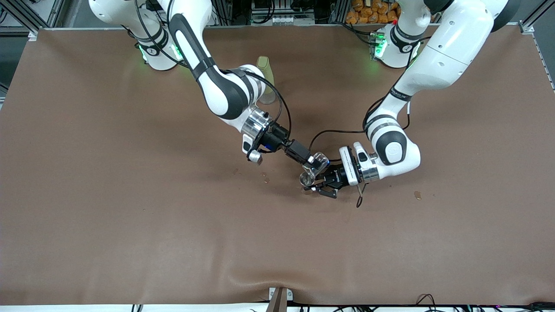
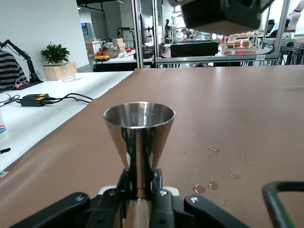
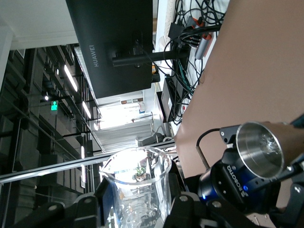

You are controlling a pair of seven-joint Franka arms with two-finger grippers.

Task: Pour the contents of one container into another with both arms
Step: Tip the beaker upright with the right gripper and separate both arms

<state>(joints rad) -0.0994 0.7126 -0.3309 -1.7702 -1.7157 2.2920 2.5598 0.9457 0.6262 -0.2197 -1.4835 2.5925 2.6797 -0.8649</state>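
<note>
Left end effector [image 1: 323, 187] clamps steel jigger [image 2: 138, 142] at waist, upright over bench [image 1: 130, 208] middle (liquid inside, level unclear). Right end effector [image 1: 310, 161] grips clear glass cup [image 3: 137, 190], tipped over jigger mouth. Droplets [image 2: 211, 184] on bench.

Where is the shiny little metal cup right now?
The steel jigger is clamped upright at its waist in the left gripper, just below the tilted clear glass that the right gripper holds.

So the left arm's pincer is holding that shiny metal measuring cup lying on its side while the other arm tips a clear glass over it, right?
Not quite: the metal measuring cup stands upright in the left pincer, mouth up, as the left wrist view shows. The rest holds: the right pincer tips the clear glass over it.
</note>
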